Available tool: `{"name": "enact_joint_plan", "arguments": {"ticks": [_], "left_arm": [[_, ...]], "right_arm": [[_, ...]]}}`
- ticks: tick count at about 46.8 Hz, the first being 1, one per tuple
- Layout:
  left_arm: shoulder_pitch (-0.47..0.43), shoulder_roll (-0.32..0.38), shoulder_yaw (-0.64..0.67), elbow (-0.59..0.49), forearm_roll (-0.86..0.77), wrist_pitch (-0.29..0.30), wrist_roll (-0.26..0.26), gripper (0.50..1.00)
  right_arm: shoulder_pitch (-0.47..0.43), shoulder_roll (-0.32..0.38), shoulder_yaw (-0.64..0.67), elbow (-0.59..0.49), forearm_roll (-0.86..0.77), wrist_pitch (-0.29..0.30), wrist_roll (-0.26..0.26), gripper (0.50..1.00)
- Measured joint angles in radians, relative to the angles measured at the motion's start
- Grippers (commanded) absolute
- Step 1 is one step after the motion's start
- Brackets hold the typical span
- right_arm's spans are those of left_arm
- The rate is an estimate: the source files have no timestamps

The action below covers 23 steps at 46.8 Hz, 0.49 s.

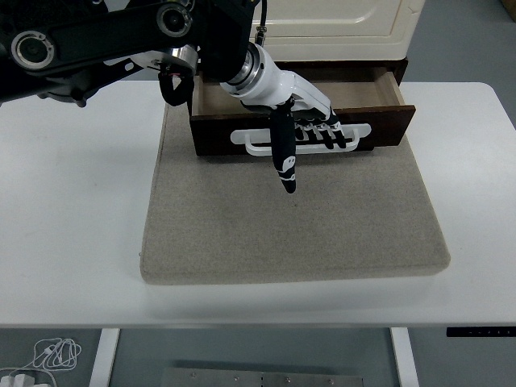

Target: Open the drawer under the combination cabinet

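One arm working: the left arm (97, 40), black and jointed, is reaching in from the left edge over the bench.
Left hand (294, 101): a white shell with black fingers is resting over the drawer front.
Fingers (326, 133): four are curling through the handle, hooking it from above; the remaining digit is pointing straight down past the drawer front, its tip hanging over the mat without a clear touch.
Handle (300, 137): a white, flat, elongated loop with rounded ends is lying across the middle of the drawer face.
Drawer (379, 113): a dark brown wooden box with a lighter tan interior is standing partly pulled out from under the cabinet, its left corner sitting further forward than its right, so the front is running slightly askew.
Combination cabinet (339, 20): a cream, smooth, rounded-cornered body is sitting at the far end of the mat, directly above the drawer.
Mat (290, 234): a beige, coarse-woven rectangular pad with soft rounded edges is lying under the cabinet and extending toward the near edge.
Bench (72, 201): a white, smooth, matte top with rounded corners is carrying the mat.
Floor item: a coiled white cable (52, 353) is lying below the bench at lower left.
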Motion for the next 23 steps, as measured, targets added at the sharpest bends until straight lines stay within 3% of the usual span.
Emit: {"name": "enact_joint_plan", "arguments": {"ticks": [23], "left_arm": [[-0.030, 0.034, -0.163, 0.006, -0.019, -0.044, -0.005, 1.000]], "right_arm": [[0.000, 0.000, 0.000, 0.000, 0.000, 0.000, 0.000, 0.926]]}}
